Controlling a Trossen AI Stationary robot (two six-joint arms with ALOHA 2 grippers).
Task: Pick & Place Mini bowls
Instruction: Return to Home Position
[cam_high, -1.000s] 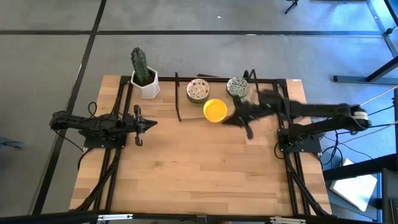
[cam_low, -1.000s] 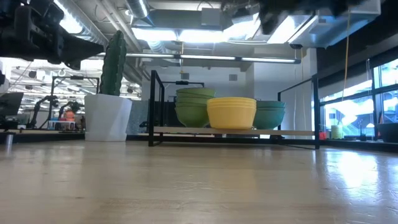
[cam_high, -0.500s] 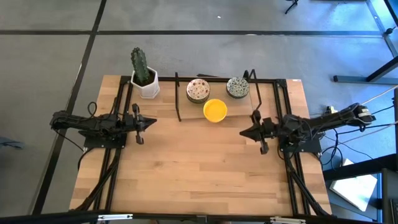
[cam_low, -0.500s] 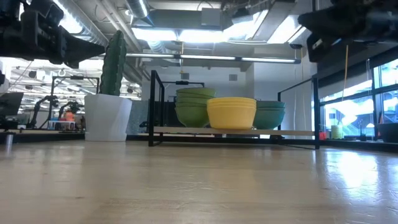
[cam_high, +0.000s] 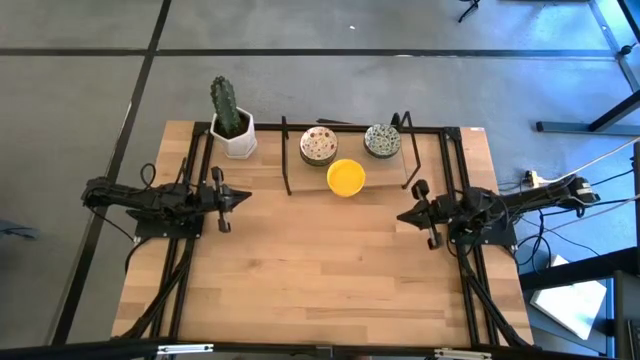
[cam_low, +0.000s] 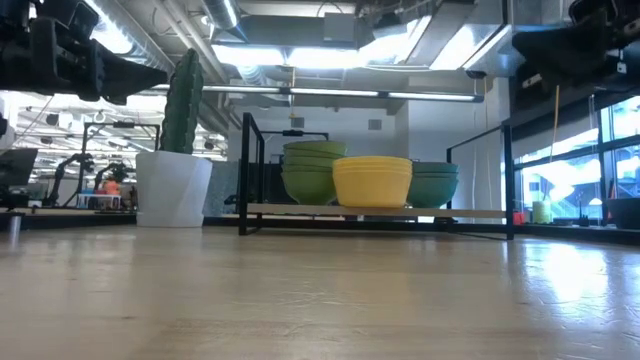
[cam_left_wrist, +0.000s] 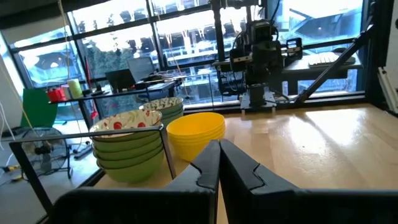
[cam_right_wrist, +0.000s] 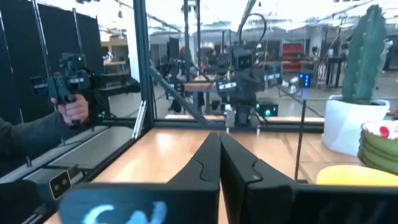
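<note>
**A:** High view first. How far along is it?

**B:** Finished, I'd judge. The mini bowls sit in three stacks on the black wire shelf (cam_high: 285, 155) at the 12 o'clock edge of the pale wooden table (cam_high: 320, 285). They are the white red-speckled stack (cam_high: 319, 146), the plain bright yellow stack (cam_high: 346, 177) at its 5 o'clock, and the white green-grey patterned stack (cam_high: 382, 140) at its 3 o'clock. No bowl lies loose. The left gripper (cam_high: 243, 197) rests at 9 o'clock and the right gripper (cam_high: 403, 215) at 3 o'clock, both well apart from the shelf.

**A:** And the low view?

**B:** The stacks stand side by side on the shelf, with nothing in front of them.

**A:** The wrist views?

**B:** Each gripper's fingers are pressed together and hold nothing.

**A:** So what's left to do?

**B:** Only settling the right arm at home, I think.

**A:** What's changed?

**B:** A second ago the right arm was stretched towards the shelf, near the green-grey stack. Half a second ago it had pulled back, and now it sits slightly nearer the 3 o'clock edge. The left arm and the stacks haven't moved.
</note>
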